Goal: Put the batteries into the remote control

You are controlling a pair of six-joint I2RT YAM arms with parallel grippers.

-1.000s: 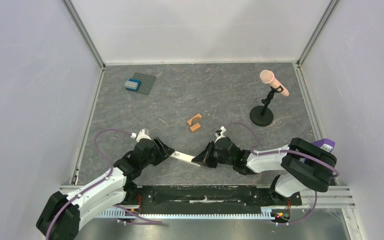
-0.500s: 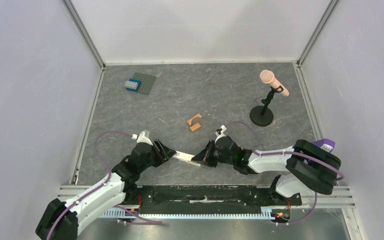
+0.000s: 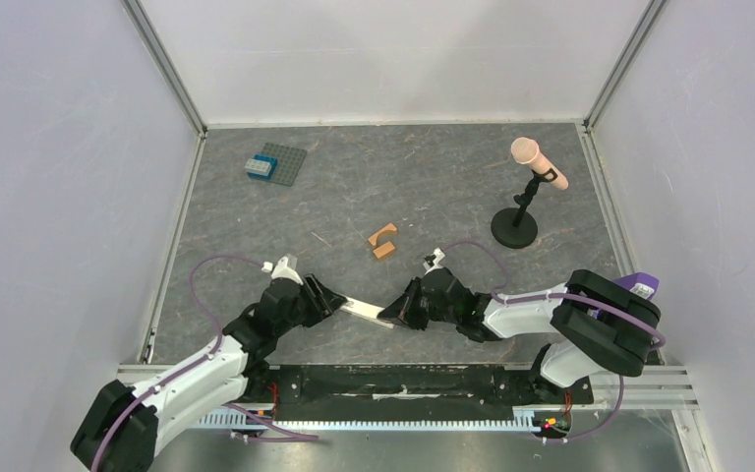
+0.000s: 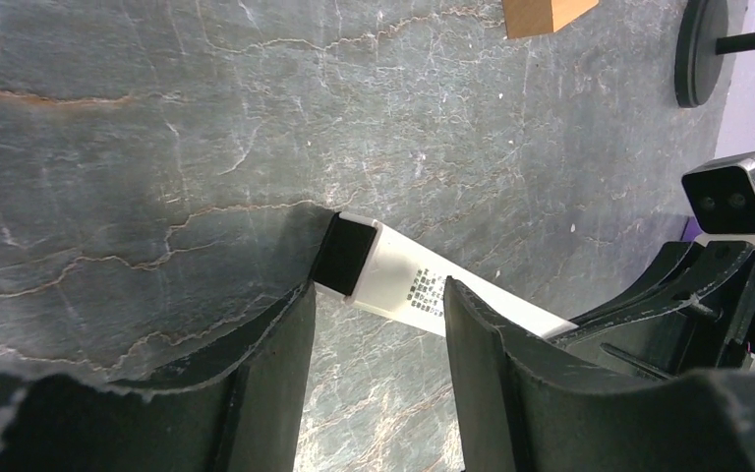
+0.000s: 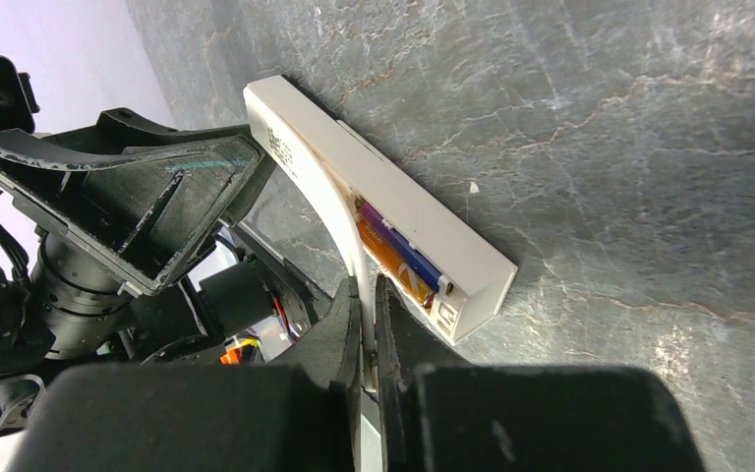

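Both grippers are low over the table (image 3: 256, 226), near my side of it, and they face each other with the remote control (image 3: 365, 309) lying flat between them. My left gripper (image 3: 332, 298) is about half open. Its two fingers (image 4: 273, 339) stand on either side of the remote's dark-capped end, and I cannot tell if they press on it. My right gripper (image 3: 394, 315) is almost closed and pinches only a thin white flap (image 5: 346, 221) that curves up from the long edge of the remote.

Only the right wrist camera shows the recess. The orange battery (image 5: 385, 258) and the dark blue battery (image 5: 403, 248) lie side by side inside it, at the end nearer to that gripper. From the top camera I see just a white bar. On the remote there is a small block of dark print (image 4: 423, 289), too small for me to read in any view.

Farther out lie two orange-brown blocks (image 3: 383, 241), close together. Beyond them, at the right, a pink microphone (image 3: 539, 162) sits on a black stand. At the far left is a grey studded plate (image 3: 285, 162) with a blue brick (image 3: 260, 167) on it.
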